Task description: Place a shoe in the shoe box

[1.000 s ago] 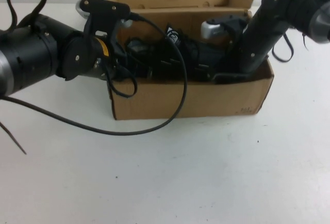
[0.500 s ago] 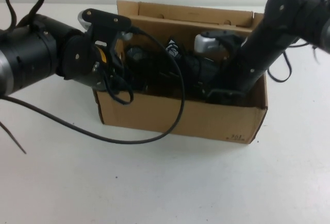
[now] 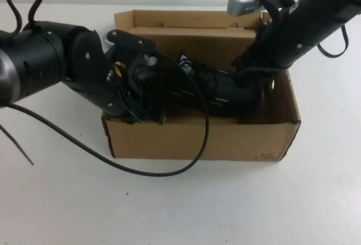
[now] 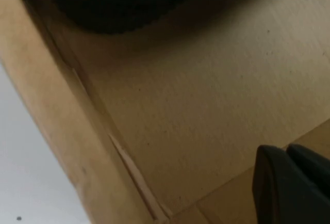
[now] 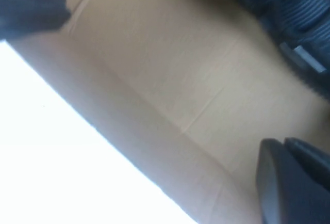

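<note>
The brown cardboard shoe box [image 3: 225,139] stands open mid-table, its flap lid [image 3: 186,18] folded back. The black shoe [image 3: 217,92] lies inside it along the length. My left gripper [image 3: 148,109] reaches into the box's left end; in the left wrist view it [image 4: 285,152] is shut and empty over the box floor [image 4: 196,95], with the shoe [image 4: 129,2] a short way off. My right gripper [image 3: 243,74] rises from the shoe's right end. The right wrist view shows it [image 5: 283,142] shut and empty near the inner wall [image 5: 170,79] and the ridged sole [image 5: 294,22].
A black cable [image 3: 169,170] from my left arm loops over the box's front wall onto the white table [image 3: 180,211]. Strap loops hang from both arms. The right arm's silver camera housing [image 3: 242,2] sits above the back right corner of the box.
The box has swung square again and slid toward the camera. My right arm has lifted up and back. My left arm has pushed deeper into the box's left end.
</note>
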